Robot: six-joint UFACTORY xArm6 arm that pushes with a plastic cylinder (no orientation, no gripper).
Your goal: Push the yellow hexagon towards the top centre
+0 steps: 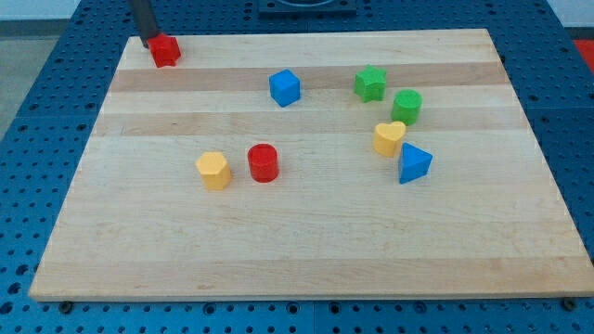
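Since the yellow hexagon [213, 171] lies left of the board's centre, nearer the bottom edge than the top, with the red cylinder [264, 162] just beside it on the view's right, the push is best begun from below and slightly left of the hexagon, so that it is driven up and a little rightward without the cylinder being dragged along. A wide detour is judged necessary first, because my tip [148, 42] is placed at the top-left corner, touching or nearly touching the red block [166, 50] there. No gripper is fitted, so nothing is held; only a dark rod is seen.

The wooden board [306, 269] is made of pale planks with a smooth, striped grain, on which the blocks are expected to slide easily. All blocks appear to be matte plastic. Toward the right edge a cluster is formed by the blue triangular block [414, 163], yellow heart-shaped block [389, 138], green cylinder [406, 106] and green star [370, 83]. A blue cube [285, 88] is set near the top centre, close to the intended path.
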